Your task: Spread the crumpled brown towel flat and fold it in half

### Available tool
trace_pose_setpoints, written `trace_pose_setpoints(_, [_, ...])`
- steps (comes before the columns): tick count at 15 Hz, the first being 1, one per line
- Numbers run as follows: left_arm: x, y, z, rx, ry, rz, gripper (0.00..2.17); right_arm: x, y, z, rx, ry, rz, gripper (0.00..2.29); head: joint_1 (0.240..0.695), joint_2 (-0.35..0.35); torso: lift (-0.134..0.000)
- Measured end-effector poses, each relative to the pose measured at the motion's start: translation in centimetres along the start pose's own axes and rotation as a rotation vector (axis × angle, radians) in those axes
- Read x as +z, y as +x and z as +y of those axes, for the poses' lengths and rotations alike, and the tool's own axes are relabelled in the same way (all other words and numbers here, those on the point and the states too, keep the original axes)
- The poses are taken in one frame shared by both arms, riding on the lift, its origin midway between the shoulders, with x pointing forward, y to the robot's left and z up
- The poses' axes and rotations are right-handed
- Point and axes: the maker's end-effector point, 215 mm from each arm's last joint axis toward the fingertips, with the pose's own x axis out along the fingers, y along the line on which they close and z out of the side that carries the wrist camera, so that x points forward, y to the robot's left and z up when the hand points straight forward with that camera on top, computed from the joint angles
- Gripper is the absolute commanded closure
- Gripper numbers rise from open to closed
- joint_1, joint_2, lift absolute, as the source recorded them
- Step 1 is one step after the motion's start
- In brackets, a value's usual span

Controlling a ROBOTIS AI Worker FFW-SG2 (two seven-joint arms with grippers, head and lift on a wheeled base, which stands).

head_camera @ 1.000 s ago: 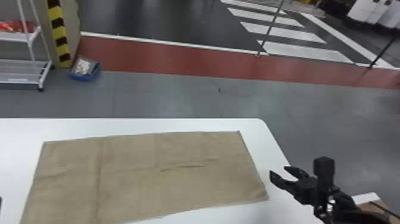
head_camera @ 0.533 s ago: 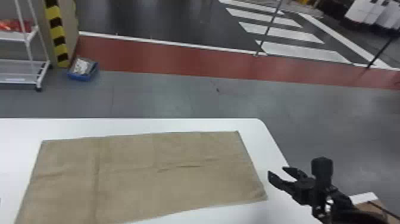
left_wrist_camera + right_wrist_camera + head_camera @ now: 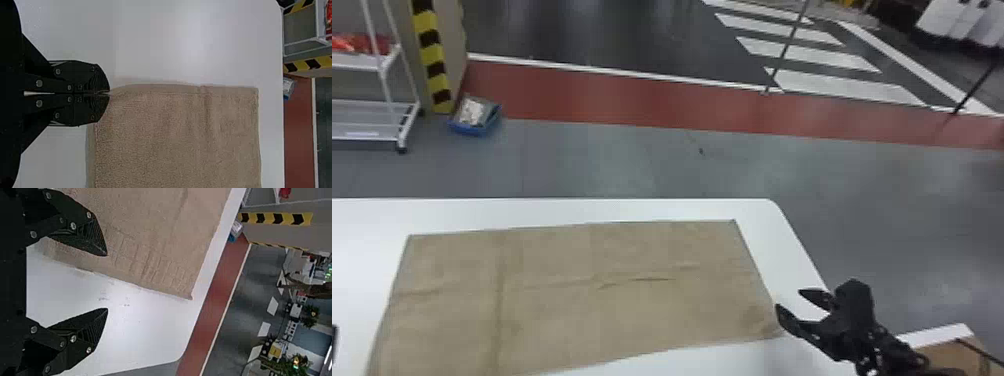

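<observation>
Left gripper (image 3: pixel 109 93): jaws clamped on brown towel (image 3: pixel 582 305), near-left corner. Right gripper (image 3: pixel 107 282): jaws wide; best pinch near-right corner, then lift both evenly.

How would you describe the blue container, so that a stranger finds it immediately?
Beyond the white table, on the left, stands a white rack. Right of it is a black-and-yellow striped post. The container sits on the floor beside that post, blue, with pale contents.

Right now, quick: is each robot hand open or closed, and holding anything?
Left gripper: closed on a corner of the brown towel.
Right gripper: open, holding nothing.
</observation>
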Motion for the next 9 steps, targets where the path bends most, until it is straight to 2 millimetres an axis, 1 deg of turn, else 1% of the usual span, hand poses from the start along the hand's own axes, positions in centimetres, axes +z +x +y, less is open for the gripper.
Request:
trace_pose_setpoints(1, [0.0, 0.0, 0.1, 0.001, 0.001, 0.0, 1.42, -0.2, 0.0, 0.5, 0.021, -0.046, 0.002, 0.47, 0.695, -0.295, 0.0])
trace_pose_setpoints(3, [-0.2, 0.0, 0.1, 0.004, 0.004, 0.002, 1.42, -0.4, -0.3, 2.5, 0.134, -0.111, 0.002, 0.47, 0.695, -0.28, 0.0])
trace_pose_setpoints(4, [-0.2, 0.0, 0.1, 0.005, 0.007, 0.002, 1.42, -0.4, -0.4, 2.9, 0.177, -0.126, 0.005, 0.48, 0.695, -0.272, 0.0])
trace_pose_setpoints(7, [-0.2, 0.0, 0.0, 0.012, 0.017, 0.0, 1.42, -0.6, -0.7, 2.6, 0.254, -0.18, 0.045, 0.48, 0.695, -0.273, 0.0])
trace_pose_setpoints(9, [-0.2, 0.1, 0.0, 0.012, 0.019, -0.003, 1.42, -1.1, -0.8, 2.3, 0.286, -0.221, 0.084, 0.5, 0.695, -0.28, 0.0])
